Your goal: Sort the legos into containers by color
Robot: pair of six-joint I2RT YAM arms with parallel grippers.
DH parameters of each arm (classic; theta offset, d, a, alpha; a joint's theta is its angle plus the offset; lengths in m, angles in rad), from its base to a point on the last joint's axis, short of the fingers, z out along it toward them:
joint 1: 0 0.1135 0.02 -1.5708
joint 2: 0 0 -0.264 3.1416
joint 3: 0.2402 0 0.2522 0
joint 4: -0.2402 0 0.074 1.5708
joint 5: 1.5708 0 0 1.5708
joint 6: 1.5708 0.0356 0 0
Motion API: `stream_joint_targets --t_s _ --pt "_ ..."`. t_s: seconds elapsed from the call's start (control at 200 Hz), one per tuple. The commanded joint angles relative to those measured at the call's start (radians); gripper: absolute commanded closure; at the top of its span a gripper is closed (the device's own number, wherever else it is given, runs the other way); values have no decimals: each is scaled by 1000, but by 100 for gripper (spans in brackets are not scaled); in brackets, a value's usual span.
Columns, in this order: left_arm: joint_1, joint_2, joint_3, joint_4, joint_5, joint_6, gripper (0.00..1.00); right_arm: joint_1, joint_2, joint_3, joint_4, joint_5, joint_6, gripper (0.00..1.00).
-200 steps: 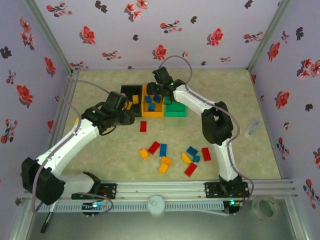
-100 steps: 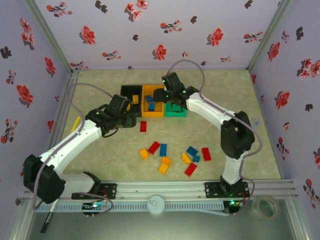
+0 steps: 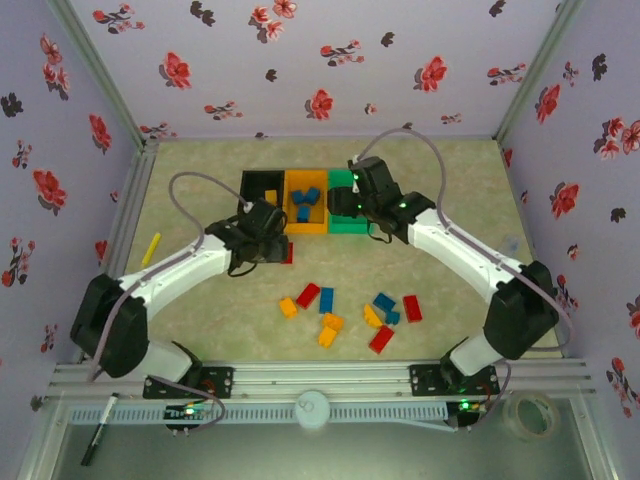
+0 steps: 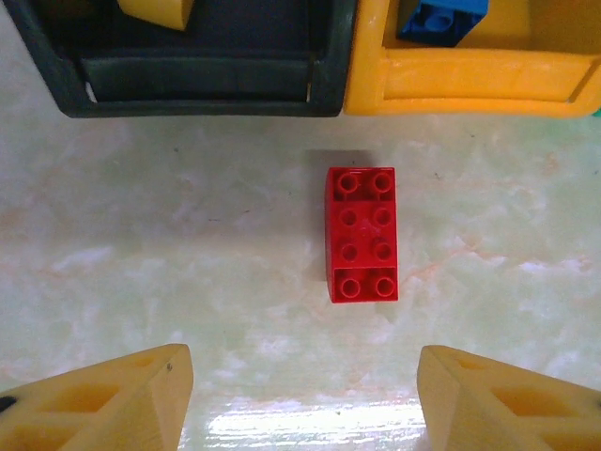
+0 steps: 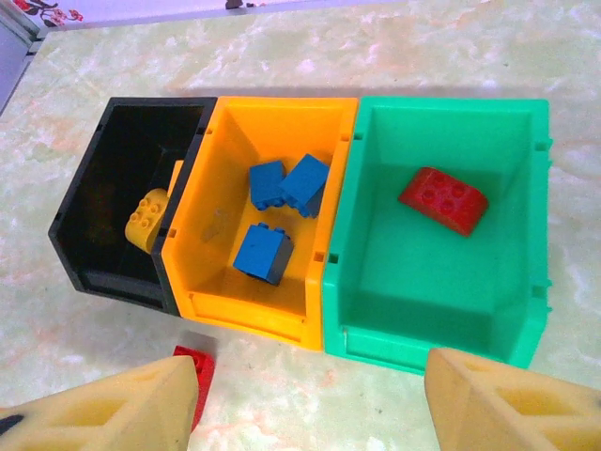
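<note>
My left pincer [image 4: 300, 366] hangs open and empty over a red lego [image 4: 362, 233] on the tabletop [image 4: 169, 244], and my right pincer [image 5: 310, 374] gapes empty above the containers [image 5: 246, 318].

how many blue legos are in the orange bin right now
3. Two blue legos sit side by side toward the far wall of the orange bin, and a third lies closer to its near wall. None seems hidden.
</note>
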State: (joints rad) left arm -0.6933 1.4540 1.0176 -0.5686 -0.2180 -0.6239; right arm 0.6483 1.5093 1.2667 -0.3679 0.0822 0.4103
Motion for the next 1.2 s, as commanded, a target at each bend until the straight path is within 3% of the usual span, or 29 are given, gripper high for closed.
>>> stream_joint_targets --t_s 0.0,0.675,1.195 --pt "-11 43 -13 68 -33 -48 35 7 -44 -35 -9 28 -16 34" --pt "-44 281 -64 358 -93 -48 38 7 -90 -86 -48 44 -46 34" --pt "-61 360 -22 354 -139 -44 55 7 -95 -88 -54 49 -50 34"
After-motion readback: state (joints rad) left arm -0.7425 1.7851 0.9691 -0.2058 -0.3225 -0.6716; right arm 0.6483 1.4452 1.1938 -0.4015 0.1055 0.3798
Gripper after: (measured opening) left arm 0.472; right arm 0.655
